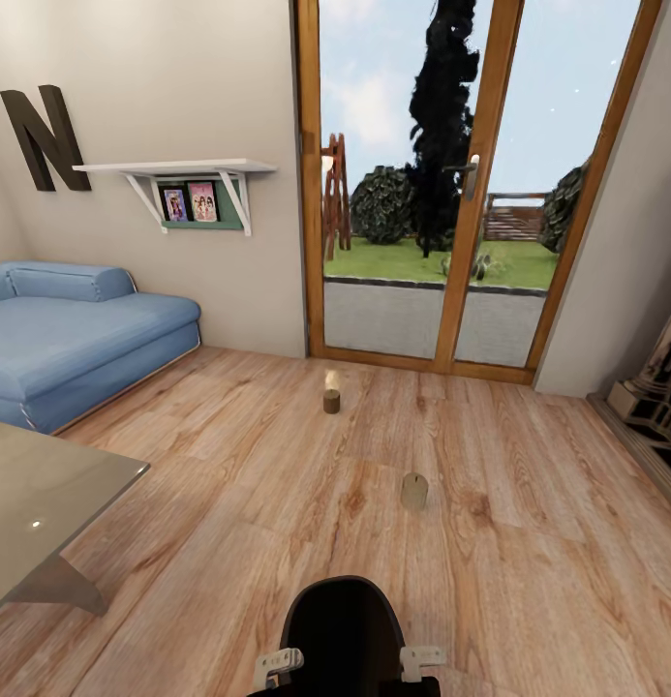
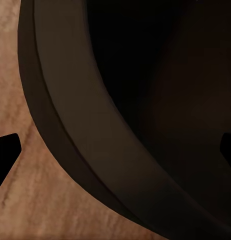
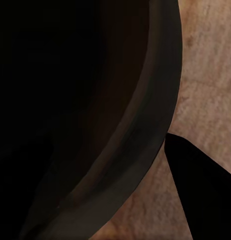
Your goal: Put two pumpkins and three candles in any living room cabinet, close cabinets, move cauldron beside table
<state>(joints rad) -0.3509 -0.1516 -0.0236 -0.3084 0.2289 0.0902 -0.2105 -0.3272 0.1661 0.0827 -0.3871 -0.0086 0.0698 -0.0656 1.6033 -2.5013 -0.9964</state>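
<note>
Head view: the cauldron (image 1: pixel 342 629) sits at the bottom centre of the frame, black, its rim toward the camera, over the wooden floor (image 1: pixel 529 581). Light-grey parts of the left gripper (image 1: pixel 278 665) and right gripper (image 1: pixel 421 660) flank its rim on either side; whether they touch it I cannot tell from here. Two candles stand upright on the floor beyond the cauldron: a pale one (image 1: pixel 413 491) nearer to it, a darker one (image 1: pixel 331 400) further off toward the glass door (image 1: pixel 471 194). The two are well apart. A grey counter (image 1: pixel 35 503) lies left of the cauldron, a blue sofa (image 1: pixel 74 329) beyond that, with a white wall shelf (image 1: pixel 180 174) and a letter N (image 1: pixel 45 136) above it. Left wrist view: the cauldron's curved dark rim (image 2: pixel 70 130) runs between two black fingers (image 2: pixel 5 150), which stand spread on either side of the wall, floor behind. Grasp or mere straddle: cannot tell. Right wrist view: the rim (image 3: pixel 145 125) again, one black finger (image 3: pixel 200 190) outside the wall over the floor; its state likewise cannot be told.
</note>
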